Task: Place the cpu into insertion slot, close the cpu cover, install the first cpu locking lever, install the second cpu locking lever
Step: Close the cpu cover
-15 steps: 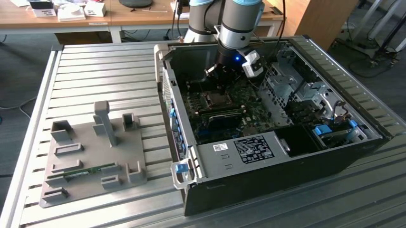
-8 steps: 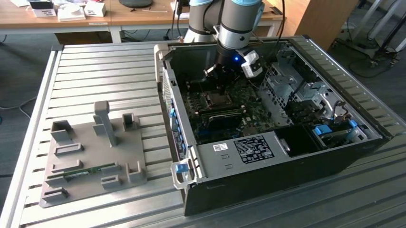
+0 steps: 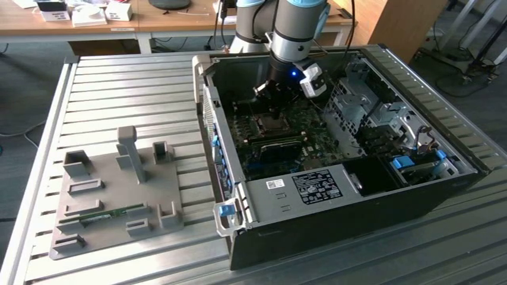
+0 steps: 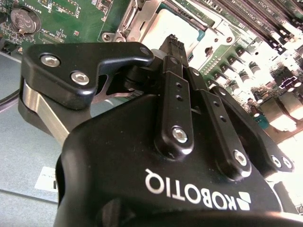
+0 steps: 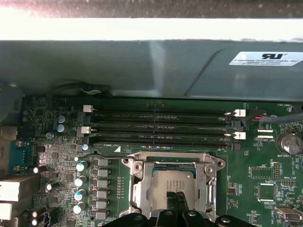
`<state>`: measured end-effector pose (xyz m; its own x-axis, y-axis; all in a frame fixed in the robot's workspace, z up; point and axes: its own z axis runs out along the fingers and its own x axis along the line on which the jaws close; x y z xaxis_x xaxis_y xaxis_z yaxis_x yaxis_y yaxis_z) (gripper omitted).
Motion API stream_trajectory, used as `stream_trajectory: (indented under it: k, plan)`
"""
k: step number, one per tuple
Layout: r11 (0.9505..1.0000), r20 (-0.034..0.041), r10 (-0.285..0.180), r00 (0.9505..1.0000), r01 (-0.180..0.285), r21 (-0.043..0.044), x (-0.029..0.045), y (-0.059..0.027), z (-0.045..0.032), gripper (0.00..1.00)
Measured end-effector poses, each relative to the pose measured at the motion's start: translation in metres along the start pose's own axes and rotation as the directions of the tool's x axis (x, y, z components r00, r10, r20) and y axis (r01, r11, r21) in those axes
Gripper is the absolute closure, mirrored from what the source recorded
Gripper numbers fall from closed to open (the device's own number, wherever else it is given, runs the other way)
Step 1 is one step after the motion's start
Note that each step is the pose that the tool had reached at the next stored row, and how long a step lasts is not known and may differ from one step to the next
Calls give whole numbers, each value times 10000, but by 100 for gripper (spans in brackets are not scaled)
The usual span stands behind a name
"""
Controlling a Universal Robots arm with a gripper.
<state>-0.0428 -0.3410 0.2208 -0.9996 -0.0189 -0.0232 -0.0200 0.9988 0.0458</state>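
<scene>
Slatted metal table [image 3: 119, 89] carries open computer case [image 3: 333, 221] and grey fixture [image 3: 111, 178].

The arm [image 3: 289, 24] is hanging down inside the open computer case [image 3: 333, 196] (lying on a slatted metal table [image 3: 119, 89]), its gripper [image 3: 273, 104] hovering over the motherboard [image 3: 277, 139]; a grey fixture board [image 3: 103, 196] is sitting at the case's nine o'clock.

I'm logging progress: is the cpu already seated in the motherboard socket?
Yes, in the first wrist view the cpu lies flat inside the socket, framed by the cpu cover.
</scene>
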Motion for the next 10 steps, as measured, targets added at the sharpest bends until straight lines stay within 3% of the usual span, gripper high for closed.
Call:
stream_trajectory:
  k: [10]
  plan:
    - [10000, 0, -1, 10000, 1, 0, 18, 0, 0, 89]
